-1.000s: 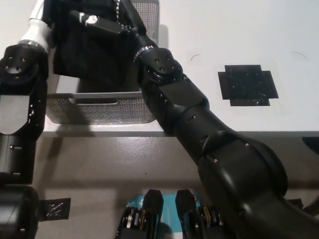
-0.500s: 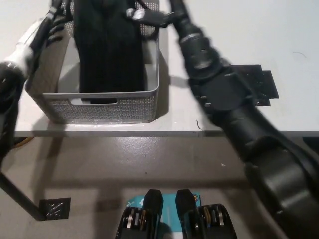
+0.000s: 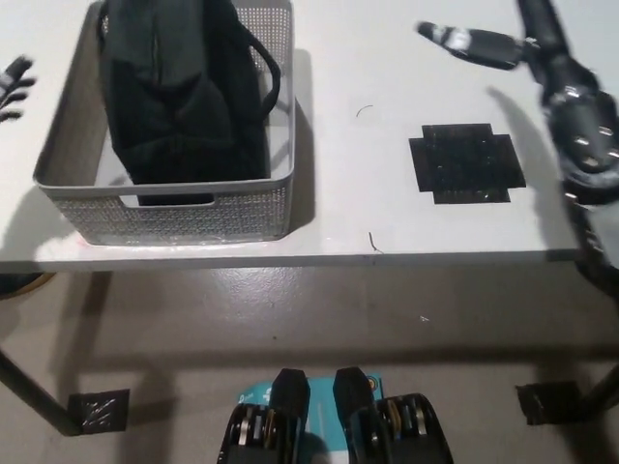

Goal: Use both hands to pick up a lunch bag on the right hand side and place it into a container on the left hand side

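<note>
Black lunch bag [image 3: 184,92], one grey container [image 3: 184,208]

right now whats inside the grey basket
The black lunch bag sits inside the grey basket, filling most of it, handle hanging at the right side. The basket floor under the bag is covered.

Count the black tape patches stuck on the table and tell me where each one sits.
1. A single cross-shaped black tape patch lies flat on the white table, right of the grey basket holding the black lunch bag. More may lie outside the view.
</note>
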### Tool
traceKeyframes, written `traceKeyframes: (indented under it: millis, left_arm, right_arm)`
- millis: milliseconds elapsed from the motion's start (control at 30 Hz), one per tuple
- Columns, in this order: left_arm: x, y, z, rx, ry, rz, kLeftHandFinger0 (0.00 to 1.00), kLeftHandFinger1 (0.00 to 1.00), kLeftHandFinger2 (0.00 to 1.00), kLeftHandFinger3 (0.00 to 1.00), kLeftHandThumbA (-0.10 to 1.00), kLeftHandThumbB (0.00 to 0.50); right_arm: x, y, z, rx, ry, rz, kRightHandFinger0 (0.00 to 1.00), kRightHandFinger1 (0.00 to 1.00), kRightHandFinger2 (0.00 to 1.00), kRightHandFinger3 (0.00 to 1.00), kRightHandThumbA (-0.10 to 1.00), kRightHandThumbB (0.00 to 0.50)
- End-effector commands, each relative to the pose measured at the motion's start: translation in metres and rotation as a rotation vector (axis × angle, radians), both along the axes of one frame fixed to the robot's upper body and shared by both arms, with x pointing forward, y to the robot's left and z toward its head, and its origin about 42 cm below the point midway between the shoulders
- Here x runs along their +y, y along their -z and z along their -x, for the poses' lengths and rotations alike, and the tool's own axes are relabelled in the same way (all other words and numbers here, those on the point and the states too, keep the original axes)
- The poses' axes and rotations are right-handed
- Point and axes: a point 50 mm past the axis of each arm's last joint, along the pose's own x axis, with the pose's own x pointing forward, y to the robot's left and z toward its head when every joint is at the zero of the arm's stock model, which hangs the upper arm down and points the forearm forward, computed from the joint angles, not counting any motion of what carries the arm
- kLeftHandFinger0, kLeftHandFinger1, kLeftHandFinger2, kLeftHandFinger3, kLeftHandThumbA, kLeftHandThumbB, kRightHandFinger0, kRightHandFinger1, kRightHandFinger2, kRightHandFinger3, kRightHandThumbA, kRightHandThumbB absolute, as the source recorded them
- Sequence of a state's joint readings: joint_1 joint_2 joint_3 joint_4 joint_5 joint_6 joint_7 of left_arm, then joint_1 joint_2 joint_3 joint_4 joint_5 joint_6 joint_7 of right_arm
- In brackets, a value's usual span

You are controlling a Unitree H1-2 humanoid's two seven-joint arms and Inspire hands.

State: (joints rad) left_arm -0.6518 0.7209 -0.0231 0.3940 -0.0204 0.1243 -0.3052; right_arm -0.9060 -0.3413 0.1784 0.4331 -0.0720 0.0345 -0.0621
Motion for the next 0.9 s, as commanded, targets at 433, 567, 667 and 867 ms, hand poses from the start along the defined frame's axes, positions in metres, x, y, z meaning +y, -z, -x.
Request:
traceKeyframes:
  millis: [433, 567, 667, 867]
  left_arm:
    - [-0.099, -0.048, 0.185, -0.756, 0.291, 0.324, 1.0, 1.0, 1.0, 1.0, 0.98, 0.169]
    - [-0.121, -0.028, 0.206, -0.751, 0.314, 0.399, 0.93, 0.95, 0.95, 1.0, 0.98, 0.2]
    - [-0.132, -0.002, 0.217, -0.65, 0.351, 0.436, 0.9, 0.85, 0.86, 1.0, 0.96, 0.213]
    - [-0.145, 0.062, 0.234, -0.457, 0.315, 0.48, 0.83, 0.82, 0.82, 0.99, 1.0, 0.205]
  right_arm:
    - [-0.008, 0.0, 0.175, -0.312, -0.28, -0.258, 1.0, 1.0, 1.0, 1.0, 1.0, 0.179]
    - [0.002, 0.013, 0.209, -0.328, -0.303, -0.332, 1.0, 1.0, 1.0, 1.0, 1.0, 0.176]
    - [0.005, 0.031, 0.231, -0.338, -0.318, -0.352, 1.0, 1.0, 1.0, 1.0, 1.0, 0.171]
    - [0.012, 0.087, 0.265, -0.271, -0.298, -0.405, 1.0, 1.0, 1.0, 1.0, 1.0, 0.139]
